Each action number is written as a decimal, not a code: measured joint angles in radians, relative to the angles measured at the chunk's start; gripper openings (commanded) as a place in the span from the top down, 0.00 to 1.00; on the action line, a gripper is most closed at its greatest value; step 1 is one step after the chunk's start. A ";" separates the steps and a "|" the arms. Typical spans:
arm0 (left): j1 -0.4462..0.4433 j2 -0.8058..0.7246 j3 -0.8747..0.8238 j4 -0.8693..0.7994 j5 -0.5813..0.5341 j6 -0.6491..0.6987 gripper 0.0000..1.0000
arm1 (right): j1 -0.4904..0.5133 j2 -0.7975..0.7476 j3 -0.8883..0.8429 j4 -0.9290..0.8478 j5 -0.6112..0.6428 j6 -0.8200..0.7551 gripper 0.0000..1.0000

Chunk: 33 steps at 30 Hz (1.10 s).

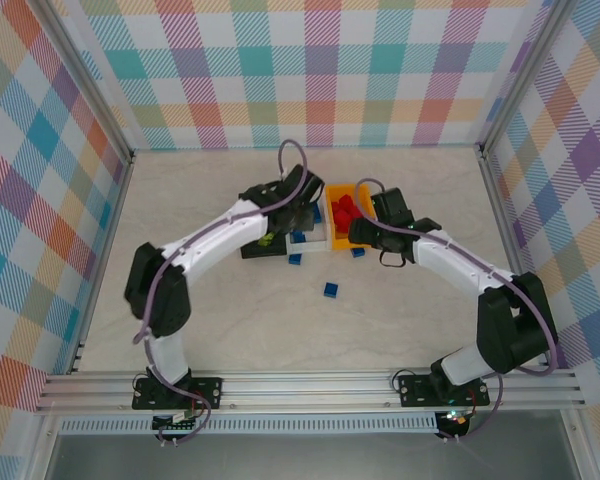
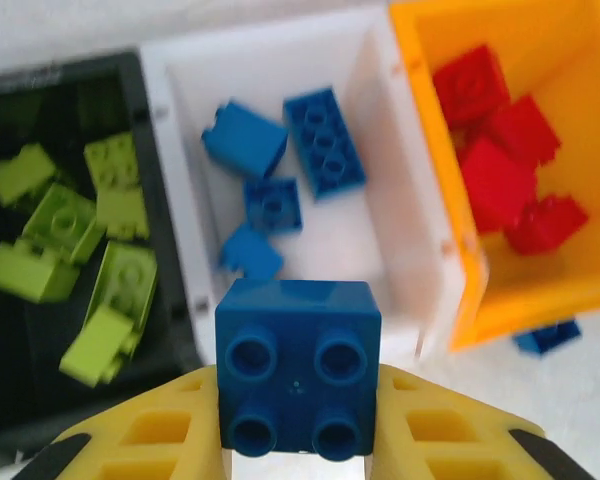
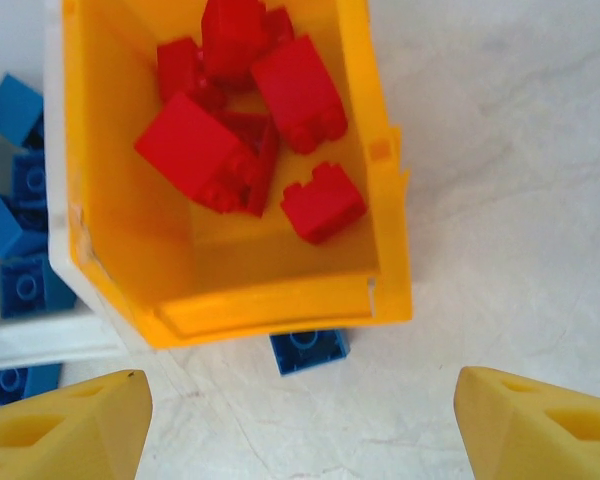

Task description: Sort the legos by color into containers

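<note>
Left tool (image 2: 298, 432) clamps 1 blue lego (image 2: 298, 365) — right tool (image 3: 300, 388) spread apart.

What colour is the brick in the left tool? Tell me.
Blue brick; left wrist view shows it best.

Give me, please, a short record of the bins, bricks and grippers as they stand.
Black bin: green bricks
White bin: blue bricks
Orange bin: red bricks
Left gripper: shut on a blue brick, by the white bin
Right gripper: open, empty, by the orange bin
Loose bricks: three blue seen on the table, one beside the orange bin
</note>
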 measured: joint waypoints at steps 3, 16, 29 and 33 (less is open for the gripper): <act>0.022 0.146 0.172 -0.039 0.000 0.014 0.74 | 0.026 -0.012 -0.037 -0.001 -0.013 0.009 0.20; 0.054 0.450 0.514 -0.242 0.014 0.040 0.22 | 0.180 -0.122 -0.137 -0.031 -0.062 0.013 0.17; 0.048 -0.272 -0.177 0.000 0.064 -0.062 0.00 | 0.353 0.058 -0.146 -0.027 -0.009 0.088 0.18; 0.044 -0.538 -0.452 0.082 0.047 -0.129 0.00 | 0.372 0.131 -0.136 -0.016 0.027 0.108 0.21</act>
